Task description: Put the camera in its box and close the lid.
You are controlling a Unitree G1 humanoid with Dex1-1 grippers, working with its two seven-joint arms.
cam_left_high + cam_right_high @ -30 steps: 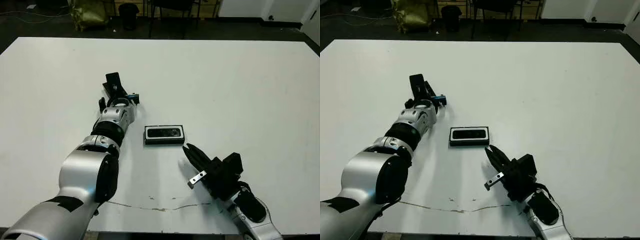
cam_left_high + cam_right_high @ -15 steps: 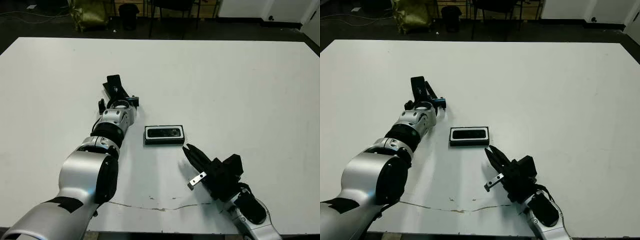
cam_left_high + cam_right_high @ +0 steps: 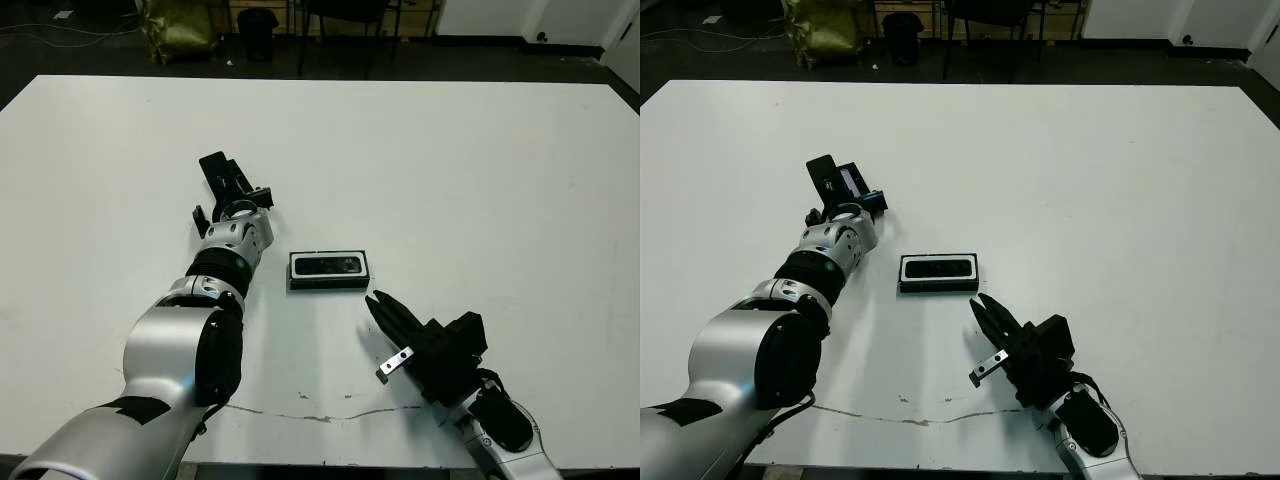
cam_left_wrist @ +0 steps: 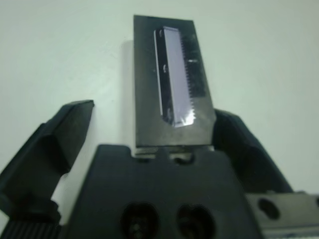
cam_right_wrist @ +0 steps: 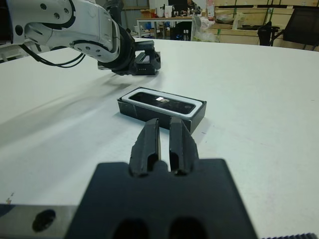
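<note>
The camera lies inside the box, a white-lined black tray at the table's middle. The lid, black with a pale glossy stripe, sits to the box's left and farther back. My left gripper is open around it. In the left wrist view the lid lies between the fingers; one finger touches its edge and the other stands apart with table showing between. My right gripper is shut and holds nothing, just in front of the box. Its fingers point at the box wall.
A thin cracked line runs along the table near its front edge. Beyond the far edge are dark floor, chair legs and a yellow bag. Bare white table spreads to the right and far side of the box.
The left gripper has turned and shifted slightly left, and the lid's striped top now shows. The right arm and the box have stayed where they were.
</note>
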